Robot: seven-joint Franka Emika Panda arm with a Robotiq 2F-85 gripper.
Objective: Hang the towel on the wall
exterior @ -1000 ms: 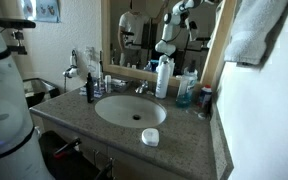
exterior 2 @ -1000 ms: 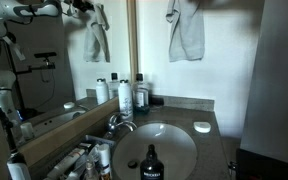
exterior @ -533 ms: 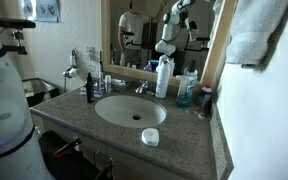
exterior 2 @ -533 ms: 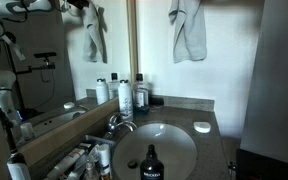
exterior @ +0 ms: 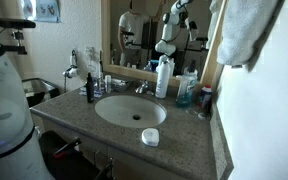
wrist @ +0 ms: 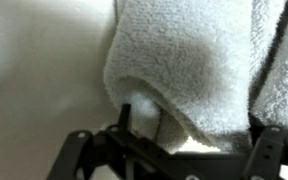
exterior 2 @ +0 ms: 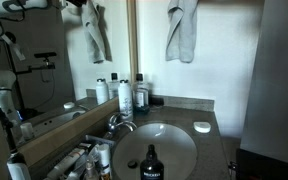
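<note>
Towel (exterior 2: 181,32), pale grey terry, rumpled in hanging folds against the wall (exterior 2: 224,50); fingers (wrist: 125,118) half hidden, grip unclear.

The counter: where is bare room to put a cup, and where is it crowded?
Free on the speckled grey stone counter: the corner between the oval white sink basin and the front edge; the strip between the small white round soap dish and the off-white wall. Crowded: the back edge, with bottles.

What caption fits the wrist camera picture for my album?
Fluffy white towel bunched in thick folds before the gripper, pale wall beside it.
</note>
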